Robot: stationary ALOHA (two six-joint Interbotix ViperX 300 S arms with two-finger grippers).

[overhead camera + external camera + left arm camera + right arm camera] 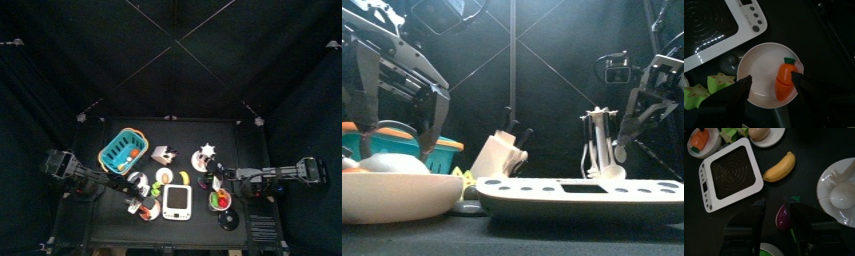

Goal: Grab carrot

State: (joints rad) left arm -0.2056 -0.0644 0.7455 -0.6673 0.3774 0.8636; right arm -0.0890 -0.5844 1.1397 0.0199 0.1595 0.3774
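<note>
Item: carrot (785, 78). Orange, toy-like, with a green stub at one end. It lies in a white bowl (757, 60) on the worktop (827, 60), toward the bowl's rim at about 4 o'clock in the left wrist view. In the top view the bowl (142, 208) sits at the worktop's front left.

Left hand (771, 82): above the bowl, jaws wide apart and holding nothing. The carrot lies between the two jaws, nearer the one at 3 o'clock, its length running roughly along them from 12 to 6 o'clock. Whether the fingertips touch it cannot be told.

Right hand (777, 223): on the right side above an eggplant (783, 216), jaws apart, nothing gripped.

Neighbours: a white cooktop (714, 27) just beside the bowl at 11 o'clock; green star pieces (707, 85) at 8 o'clock; a banana (779, 167) and a plate (839, 188) in the right wrist view.

Step in hand, as judged: descent onto the carrot. Handling advice: centre the jaws over the carrot's middle, lower until they straddle it without striking the bowl's wall, then close across its narrow width. The curved bowl may let the carrot roll, so close slowly.
</note>
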